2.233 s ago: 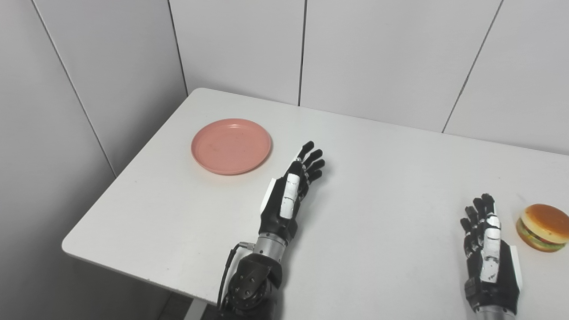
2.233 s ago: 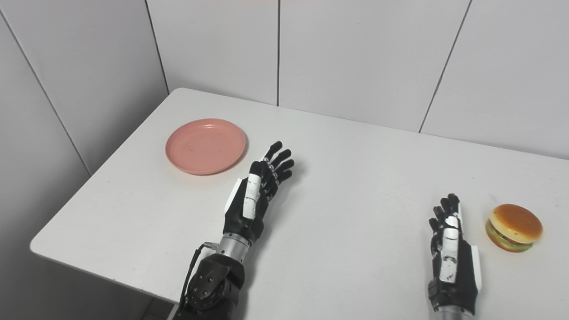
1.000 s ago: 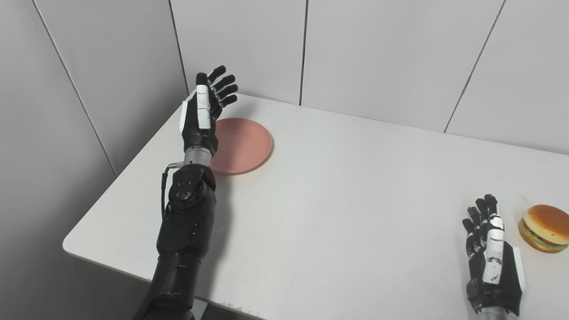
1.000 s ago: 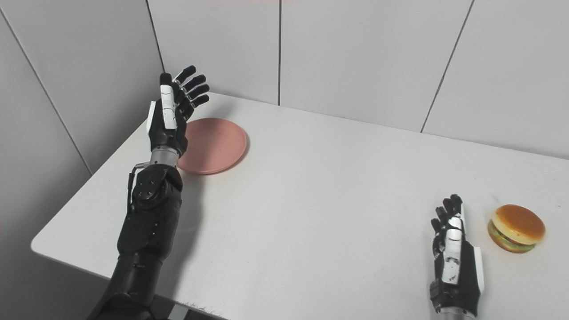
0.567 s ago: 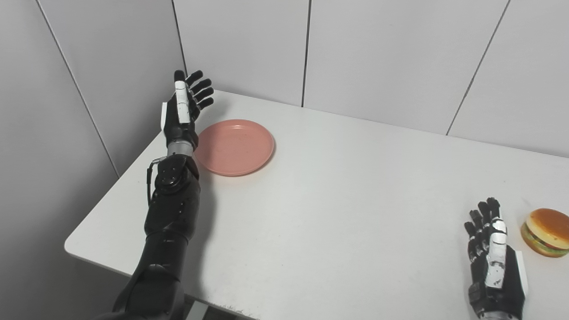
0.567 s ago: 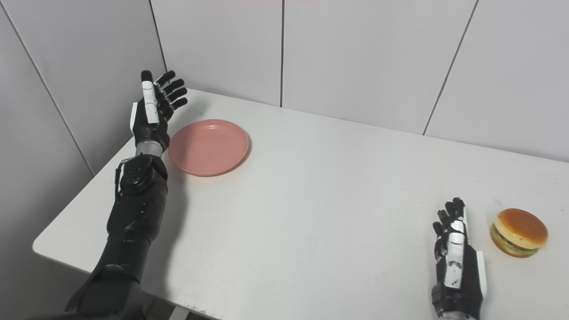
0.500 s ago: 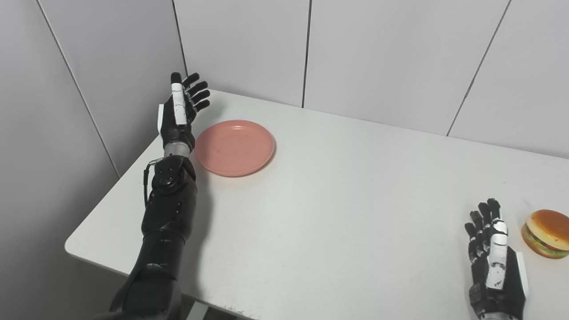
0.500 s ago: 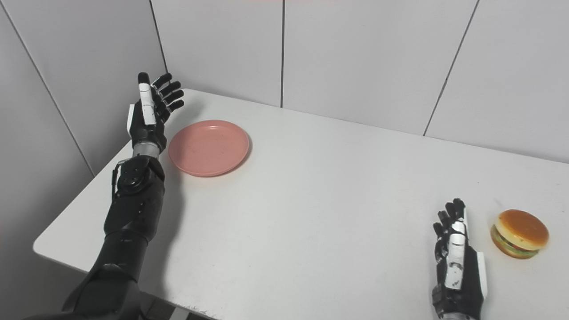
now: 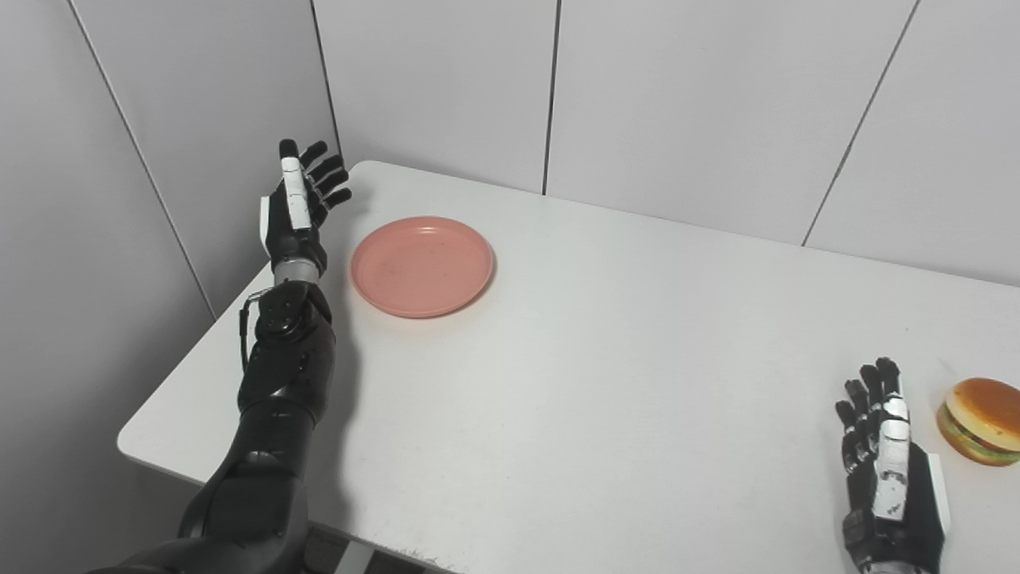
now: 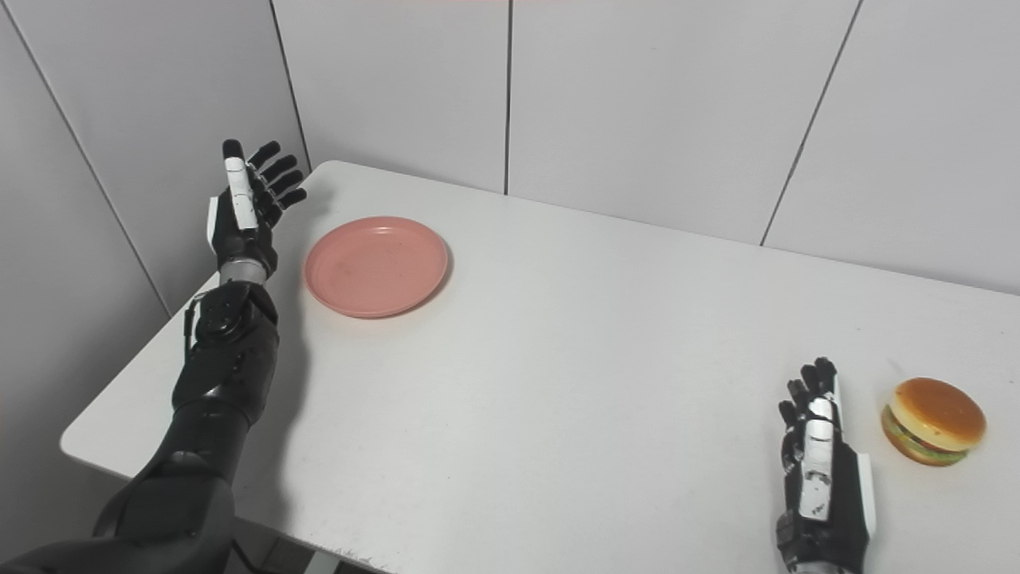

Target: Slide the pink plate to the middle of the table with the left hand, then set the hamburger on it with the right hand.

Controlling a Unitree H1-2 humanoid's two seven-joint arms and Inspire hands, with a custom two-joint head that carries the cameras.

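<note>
Your left robot hand, fingers spread and empty, hangs just outboard of the pink plate at the counter's far-left corner, so push rightward; the released right robot hand waits beside the hamburger.

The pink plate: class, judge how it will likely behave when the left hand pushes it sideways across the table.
The plate looks shallow and flat-bottomed, so it should slide rather than tip or roll. It seems rigid and probably light. The table looks smooth, so the open left hand beside it may send it skidding or turning.
</note>
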